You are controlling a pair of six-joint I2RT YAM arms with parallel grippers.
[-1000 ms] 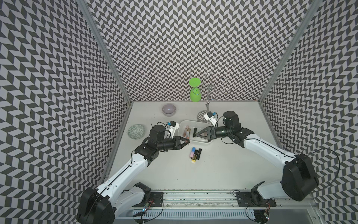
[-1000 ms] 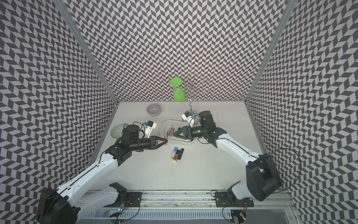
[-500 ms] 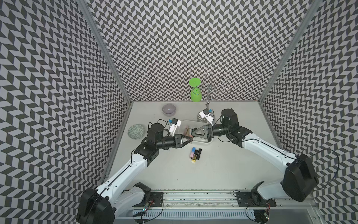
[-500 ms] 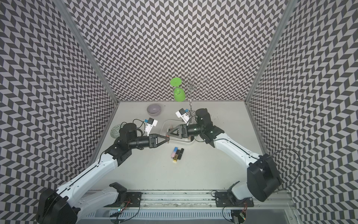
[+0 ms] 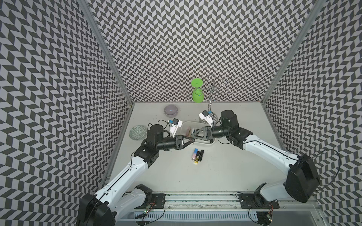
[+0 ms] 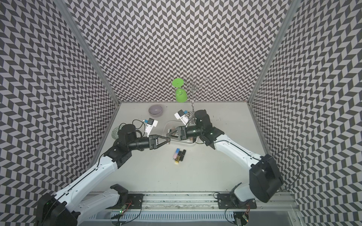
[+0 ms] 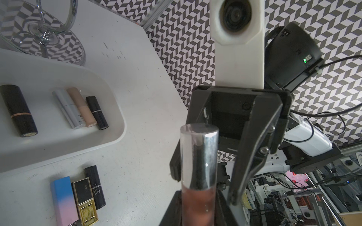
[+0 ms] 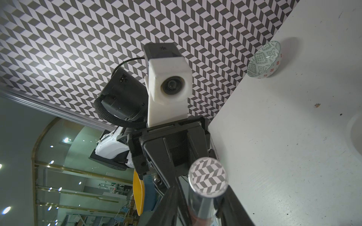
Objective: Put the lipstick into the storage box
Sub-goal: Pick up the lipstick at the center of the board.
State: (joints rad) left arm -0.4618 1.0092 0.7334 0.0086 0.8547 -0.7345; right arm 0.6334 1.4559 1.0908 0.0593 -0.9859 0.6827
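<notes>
Trouble nearest us would start with the three loose lipsticks (image 5: pixel 197 156) lying side by side on the worktop (image 5: pixel 225 172): if the held one falls, we judge it could knock them apart or roll off among them.

Just beyond, the lipstick (image 7: pixel 197 166) hangs in the air by the near edge of the storage box (image 7: pixel 82 148), not yet inside. The left gripper (image 5: pixel 191 140) is clamped on its coloured end. The right gripper (image 5: pixel 194 135) has its jaws either side of the silver cap end, close against it, though we cannot tell whether they truly pinch. That is the weak point. If the left lets go before the right bites, the smooth round tube slips; if both pull together, it may twist.

Inside the box several tubes (image 7: pixel 80 108) lie flat, so a careless drop could land on them and bounce over the low wall.

Farthest back, the wire stand (image 5: pixel 212 92) rises just behind the box, close to the right arm (image 5: pixel 254 144), which might clip it.
</notes>
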